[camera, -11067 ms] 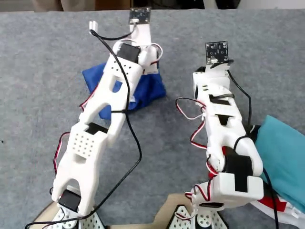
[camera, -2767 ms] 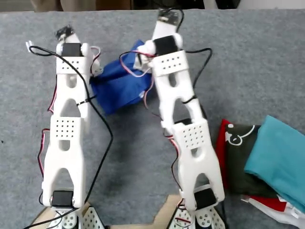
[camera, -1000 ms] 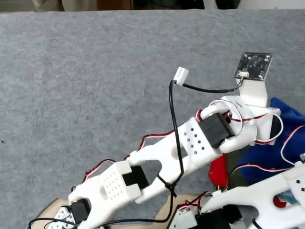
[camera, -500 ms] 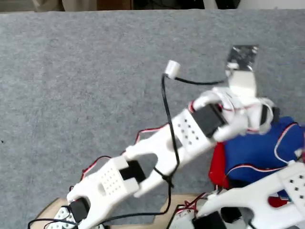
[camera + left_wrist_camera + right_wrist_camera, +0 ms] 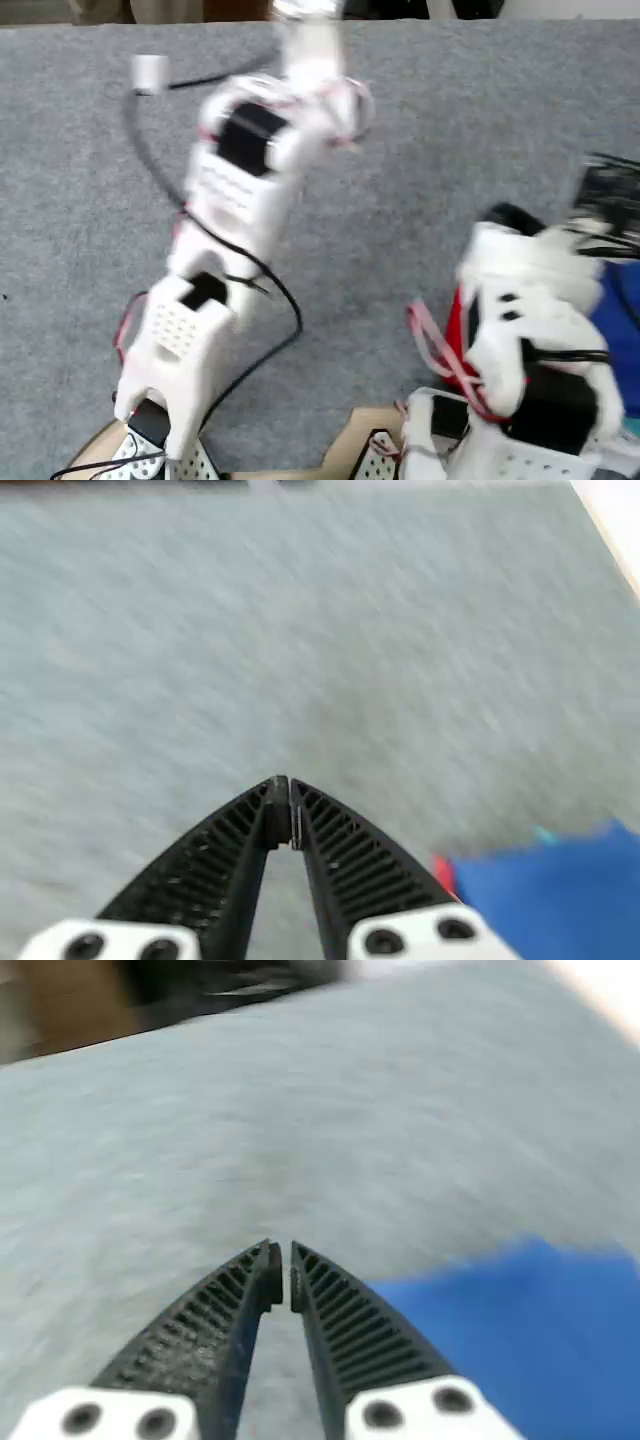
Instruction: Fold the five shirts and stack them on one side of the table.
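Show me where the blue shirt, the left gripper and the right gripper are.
blue shirt (image 5: 520,1330), right wrist view, middle of the visible cloth.
left gripper (image 5: 281,818), left wrist view, between its fingertips.
right gripper (image 5: 282,1263), right wrist view, between its fingertips.

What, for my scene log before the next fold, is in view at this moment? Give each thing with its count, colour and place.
blue shirt: one, blue, at the table's right edge beside the right arm
red shirt: one, red, a strip showing next to the blue shirt
teal fabric: one small bit, teal, at the blue shirt's edge; too small to identify
table: one, grey cloth-like surface
board: one, tan, at the near edge under the arm bases
left arm: one, white, stretched toward the far edge
right arm: one, white, folded up at the near right
left gripper: black fingers, shut, over bare table
right gripper: black fingers, shut, beside the blue shirt
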Motion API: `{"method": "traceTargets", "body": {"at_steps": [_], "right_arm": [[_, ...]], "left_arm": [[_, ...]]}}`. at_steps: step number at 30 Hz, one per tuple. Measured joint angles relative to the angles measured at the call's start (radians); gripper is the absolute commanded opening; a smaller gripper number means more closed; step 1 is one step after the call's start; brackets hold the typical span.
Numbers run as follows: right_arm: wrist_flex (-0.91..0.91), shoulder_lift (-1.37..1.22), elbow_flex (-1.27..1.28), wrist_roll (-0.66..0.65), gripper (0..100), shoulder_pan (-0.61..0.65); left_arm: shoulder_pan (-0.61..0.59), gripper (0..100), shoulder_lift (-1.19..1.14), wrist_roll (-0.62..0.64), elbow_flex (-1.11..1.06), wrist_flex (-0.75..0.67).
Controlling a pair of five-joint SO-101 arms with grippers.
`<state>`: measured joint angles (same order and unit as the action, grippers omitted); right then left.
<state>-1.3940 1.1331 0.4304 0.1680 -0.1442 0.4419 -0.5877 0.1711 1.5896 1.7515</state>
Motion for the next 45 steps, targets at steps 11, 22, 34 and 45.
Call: {"method": "traceTargets", "body": {"at_steps": [11,22,34,45], "right_arm": [[0.078,0.060,0.256,-0.094,0.5,0.233],[0.078,0.072,0.428,-0.094,0.5,0.244],[0.109,0.562,0.775,-0.094,0.5,0.358],[0.132,0.672,1.126,-0.126,0.5,0.361]], "left_arm": [[-0.295,2,0.505,-0.075,-0.597,0.002],[-0.523,2,1.238,-0.226,-1.778,-0.264],[-0.726,2,1.906,-0.359,-2.750,-0.657],[-0.750,2,2.375,-0.359,-3.196,-0.686]]}}
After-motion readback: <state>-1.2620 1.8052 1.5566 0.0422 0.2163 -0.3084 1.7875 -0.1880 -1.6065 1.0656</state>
